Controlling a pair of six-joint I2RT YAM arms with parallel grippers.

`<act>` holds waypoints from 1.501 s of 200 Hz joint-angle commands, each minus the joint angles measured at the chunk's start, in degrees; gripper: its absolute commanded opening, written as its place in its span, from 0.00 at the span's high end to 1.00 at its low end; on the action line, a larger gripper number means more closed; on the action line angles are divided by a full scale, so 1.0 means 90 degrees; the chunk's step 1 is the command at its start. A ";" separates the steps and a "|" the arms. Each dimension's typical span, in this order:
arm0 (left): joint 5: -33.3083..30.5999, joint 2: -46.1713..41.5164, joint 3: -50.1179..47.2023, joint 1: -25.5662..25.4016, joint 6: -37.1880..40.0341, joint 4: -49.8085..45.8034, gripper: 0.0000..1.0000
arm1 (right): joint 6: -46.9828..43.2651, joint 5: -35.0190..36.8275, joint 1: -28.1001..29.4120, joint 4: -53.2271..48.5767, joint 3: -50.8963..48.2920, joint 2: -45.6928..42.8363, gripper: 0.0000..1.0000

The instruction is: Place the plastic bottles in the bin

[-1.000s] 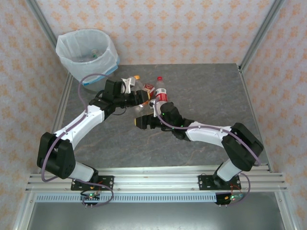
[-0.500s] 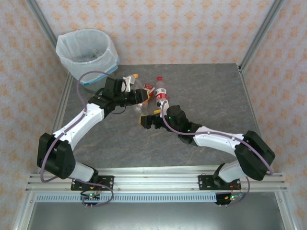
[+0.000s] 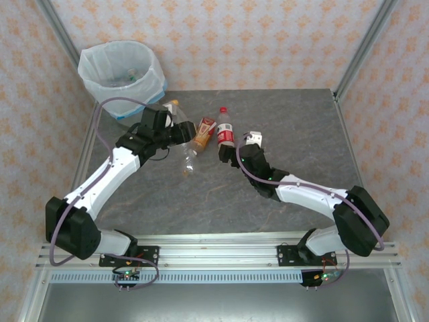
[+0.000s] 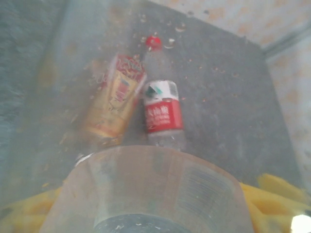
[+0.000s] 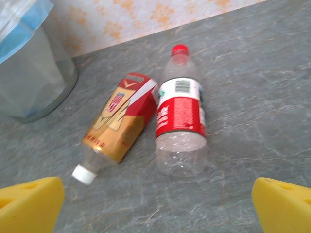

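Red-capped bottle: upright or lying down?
Lying down. The red-capped bottle rests on its side on the table, cap on.

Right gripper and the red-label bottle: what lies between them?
Bare table: in the right wrist view, nothing sits between the open right gripper and the red-label bottle.

The grey table point(image 3: 301, 121) bears a red-labelled bottle point(image 3: 225, 132), a gold-labelled bottle point(image 3: 203, 131) and a clear bottle point(image 3: 188, 161).

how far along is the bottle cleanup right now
Partway, at a guess. Done: the bin seems to hold at least one item, too small to identify. In hand: the left end effector grips a clear bottle near the bin. Left: the gold-label bottle and the red-label bottle lie on the table, in front of the open right end effector.
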 commanded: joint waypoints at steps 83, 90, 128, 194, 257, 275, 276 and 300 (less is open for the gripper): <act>-0.3167 0.0077 0.1922 0.0145 0.0982 -0.0658 0.46 | 0.0372 0.0195 -0.0164 -0.0146 0.0095 -0.0110 0.01; -0.3159 0.0119 0.2030 0.0209 0.1012 -0.0626 0.46 | 0.0339 0.0099 -0.0172 -0.0211 0.0128 -0.0115 0.01; -0.3165 0.0380 0.2520 0.0692 0.1178 -0.0342 0.46 | 0.0219 0.0015 -0.0182 -0.0772 0.0312 -0.0225 0.01; -0.2994 0.1564 0.4389 0.1867 0.1482 -0.0546 0.46 | 0.0208 0.0231 -0.0184 -0.0675 0.0065 -0.0546 0.01; -0.2957 0.2774 0.6789 0.2394 0.1820 -0.0925 0.46 | 0.0294 0.0387 -0.0193 -0.0619 -0.0149 -0.0716 0.01; -0.3077 0.3067 0.7224 0.2465 0.1809 -0.0852 0.46 | 0.0295 0.0387 -0.0190 -0.0610 -0.0168 -0.0718 0.01; -0.3086 0.3080 0.7241 0.2465 0.1818 -0.0841 0.46 | 0.0295 0.0389 -0.0192 -0.0614 -0.0168 -0.0720 0.01; -0.3318 0.3445 0.7640 0.2484 0.1996 -0.0615 0.46 | 0.0271 0.0392 -0.0193 -0.0659 -0.0184 -0.0760 0.01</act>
